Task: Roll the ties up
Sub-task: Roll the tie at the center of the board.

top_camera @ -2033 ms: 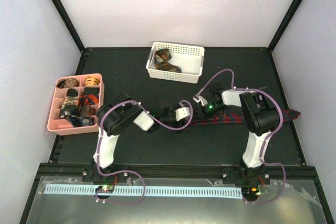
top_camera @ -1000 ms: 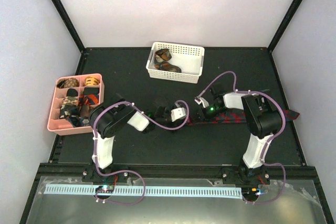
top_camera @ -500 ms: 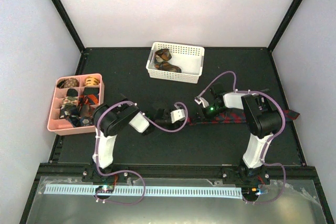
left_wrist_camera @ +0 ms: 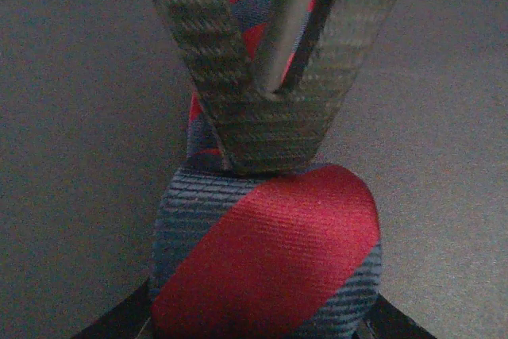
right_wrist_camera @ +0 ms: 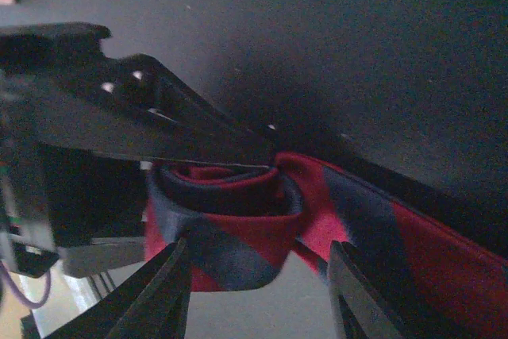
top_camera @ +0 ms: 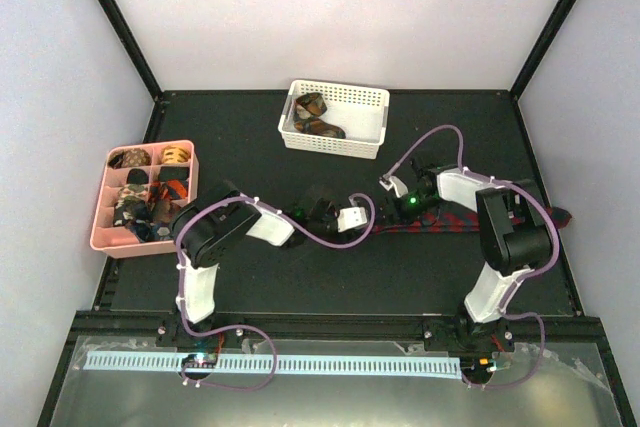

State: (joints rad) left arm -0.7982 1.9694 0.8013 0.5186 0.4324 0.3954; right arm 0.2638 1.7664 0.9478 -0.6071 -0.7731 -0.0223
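A red-and-blue striped tie lies flat on the black table. Its end near the middle of the table is wound into a small roll. The left gripper holds this roll tight between its fingers. The right gripper has its fingers a bit apart, both on the side of the roll where the flat tie leaves it.

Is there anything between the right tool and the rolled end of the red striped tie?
Nothing visible. In the right wrist view the rolled end of the red striped tie lies directly ahead of the open right tool, with no object between them. The left tool grips the roll from its far side, not in the gap.
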